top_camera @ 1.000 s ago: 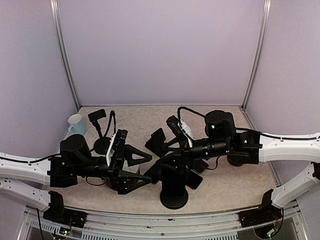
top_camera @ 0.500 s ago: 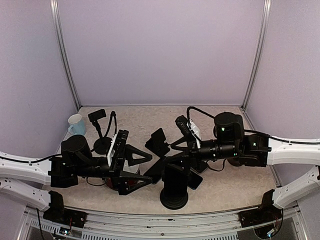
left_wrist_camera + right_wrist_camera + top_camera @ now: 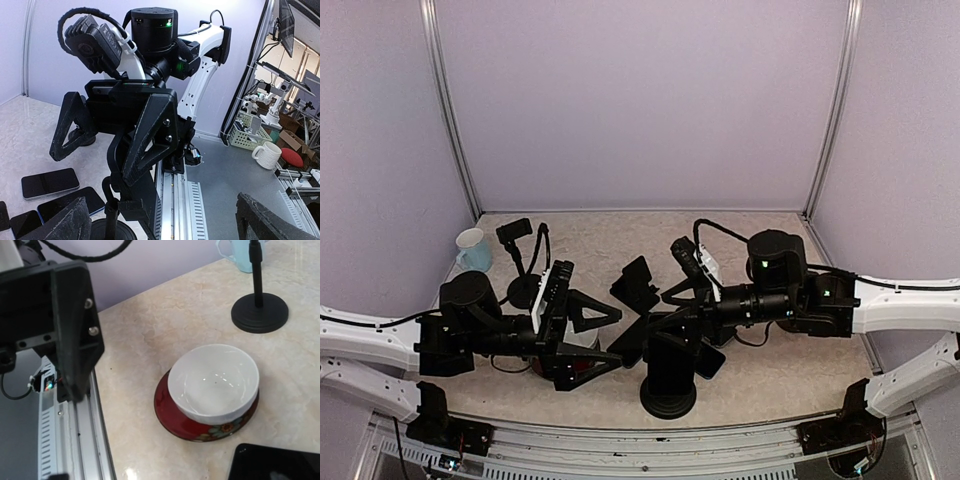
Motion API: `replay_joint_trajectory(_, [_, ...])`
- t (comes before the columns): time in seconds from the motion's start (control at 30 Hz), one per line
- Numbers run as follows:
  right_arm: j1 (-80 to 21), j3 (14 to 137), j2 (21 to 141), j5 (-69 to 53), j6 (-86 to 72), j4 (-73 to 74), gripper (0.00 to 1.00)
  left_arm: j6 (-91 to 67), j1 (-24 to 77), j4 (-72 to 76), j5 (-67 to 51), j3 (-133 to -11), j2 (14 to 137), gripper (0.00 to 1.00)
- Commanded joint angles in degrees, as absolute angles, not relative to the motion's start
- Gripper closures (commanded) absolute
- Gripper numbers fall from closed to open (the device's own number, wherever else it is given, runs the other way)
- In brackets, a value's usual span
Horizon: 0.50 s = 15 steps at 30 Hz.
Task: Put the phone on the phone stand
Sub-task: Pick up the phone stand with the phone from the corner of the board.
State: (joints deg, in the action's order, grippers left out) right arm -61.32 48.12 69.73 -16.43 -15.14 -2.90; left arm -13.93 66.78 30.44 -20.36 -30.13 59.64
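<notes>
The phone stand (image 3: 668, 392) has a round black base and stands near the front centre. A dark slab that looks like the phone (image 3: 670, 360) leans on its top. My right gripper (image 3: 670, 308) hovers just behind and above that top. Its jaws are spread wide, and the left wrist view shows its triangular fingers (image 3: 150, 130) well apart. I cannot tell whether they touch the slab. My left gripper (image 3: 620, 336) is open and empty, left of the stand and pointing at it. Loose dark phones (image 3: 50, 182) lie flat on the table around the stand.
A white bowl (image 3: 212, 380) on a red plate (image 3: 200, 427) sits under my left gripper. A second thin stand with a round base (image 3: 525, 290) and a pale blue cup (image 3: 472, 248) are at the back left. Another phone (image 3: 710, 360) lies right of the stand.
My right arm has drawn back to the right, away from the stand's top, and its jaws have widened a little. My left gripper has opened slightly and stayed in place.
</notes>
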Motion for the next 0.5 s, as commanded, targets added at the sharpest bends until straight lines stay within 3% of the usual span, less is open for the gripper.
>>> replay_joint_trajectory(0.0, [-60.91,47.04,70.49,-14.75,-15.24,-3.43,0.08,-14.37,66.67,31.14,-19.35,-29.54,58.5,0.01])
replay_joint_trajectory(0.47, [-60.91,45.72,68.13,-13.5,-14.95,-3.74,0.09,-14.2,66.68,31.86,-19.63,-29.8,59.45,0.01])
